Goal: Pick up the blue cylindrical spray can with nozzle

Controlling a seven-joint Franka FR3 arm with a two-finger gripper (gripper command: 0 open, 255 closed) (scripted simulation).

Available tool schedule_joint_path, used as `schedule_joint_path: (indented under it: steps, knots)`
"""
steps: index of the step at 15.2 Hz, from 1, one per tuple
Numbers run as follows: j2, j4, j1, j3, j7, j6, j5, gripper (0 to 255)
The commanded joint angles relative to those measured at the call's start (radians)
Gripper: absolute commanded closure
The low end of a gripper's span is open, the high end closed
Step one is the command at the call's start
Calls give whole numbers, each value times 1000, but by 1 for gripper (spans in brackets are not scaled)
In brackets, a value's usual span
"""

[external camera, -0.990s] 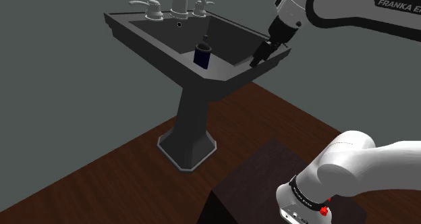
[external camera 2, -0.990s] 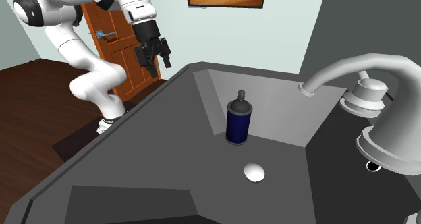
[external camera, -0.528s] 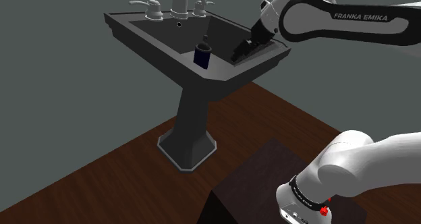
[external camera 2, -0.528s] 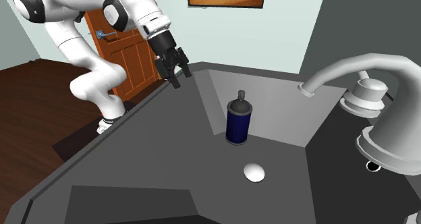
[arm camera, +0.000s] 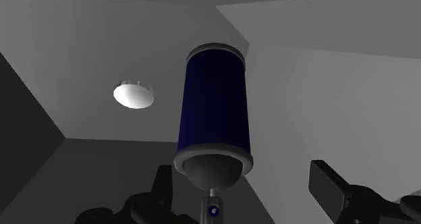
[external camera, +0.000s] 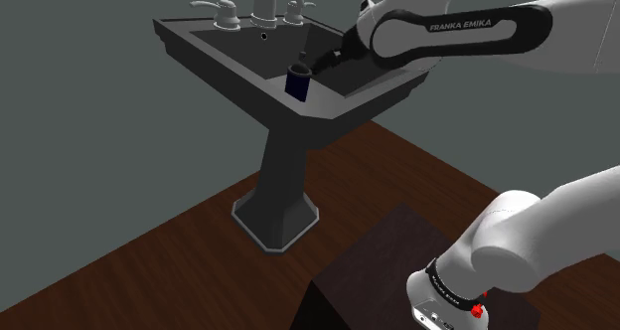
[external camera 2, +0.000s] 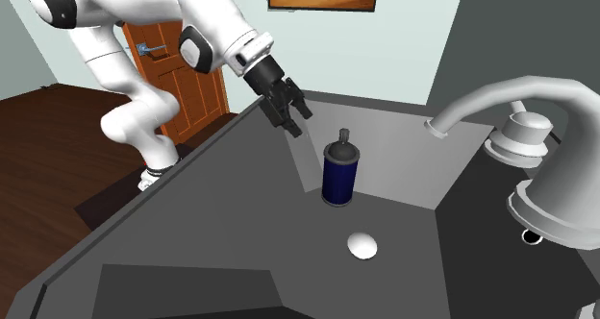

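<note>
Now the black gripper (external camera 2: 298, 121), fingers spread apart and empty, has swung in over the dark sink (external camera 2: 188, 186) to just beside the upright blue spray can (external camera 2: 340, 170) in its basin, so the grasp looks close.

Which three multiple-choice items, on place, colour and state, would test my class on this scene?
1. Where does the spray can stand? A) on a shelf B) in the sink basin C) on a chair
2. Its body's colour? A) red B) yellow C) dark blue
3. The tool is: A) open, off the can B) shut on the can C) shut on nothing
Answers: B, it stands upright on the basin's floor; C, the body shows dark blue; A, its fingers stand apart, touching nothing.
</note>
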Motion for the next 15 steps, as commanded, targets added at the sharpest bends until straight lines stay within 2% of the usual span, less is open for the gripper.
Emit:
schedule_joint_path:
  steps: [1,4,6,15]
  knots:
    - [61,24,31,-25,-46,99,48,0]
    - [159,93,99,-76,-148,214,160,0]
    - [226,153,156,-117,-256,276,281,0]
    - [285,133,234,-162,-479,367,527,0]
